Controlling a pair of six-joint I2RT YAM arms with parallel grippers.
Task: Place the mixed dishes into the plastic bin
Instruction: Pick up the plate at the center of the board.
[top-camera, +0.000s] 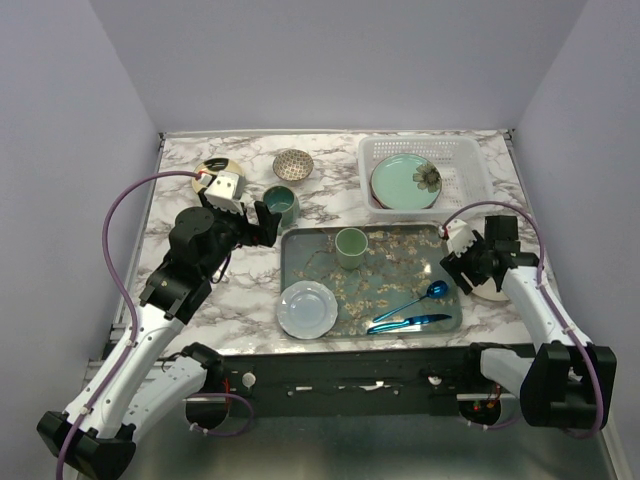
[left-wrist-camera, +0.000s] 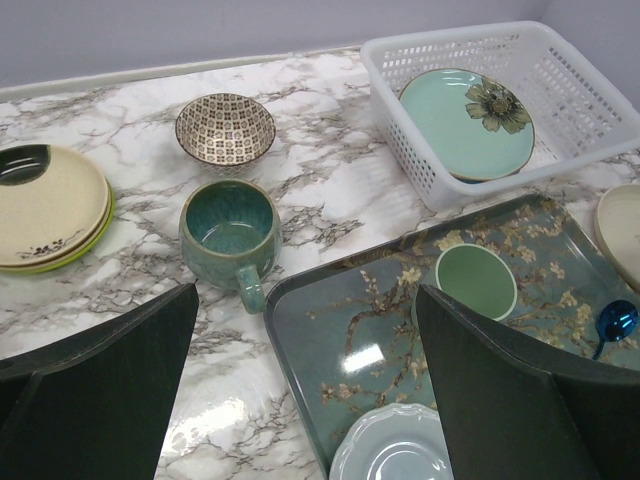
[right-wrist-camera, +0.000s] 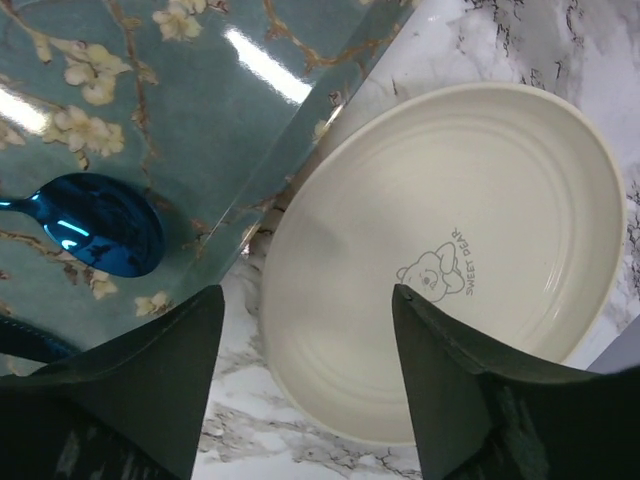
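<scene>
The white lattice bin (top-camera: 463, 158) at the back right holds a mint plate with a flower (top-camera: 405, 184). My right gripper (top-camera: 468, 264) hangs open over the near rim of a cream plate (right-wrist-camera: 470, 220) on the marble beside the tray; one finger is outside the rim, the other over the plate's inside. My left gripper (top-camera: 262, 222) is open and empty, high above the table, well short of a teal mug (left-wrist-camera: 230, 235). A patterned bowl (left-wrist-camera: 225, 128) and stacked cream and lime plates (left-wrist-camera: 45, 205) lie beyond. The tray carries a pale blue plate (top-camera: 307, 309) and a green cup (top-camera: 350, 247).
A blossom-patterned tray (top-camera: 390, 280) fills the middle of the marble table, with a blue spoon (top-camera: 425, 297) and a blue knife (top-camera: 408, 323) on it. The bin (left-wrist-camera: 580, 70) stands just behind the tray's far right corner. Walls close in the table's sides and back.
</scene>
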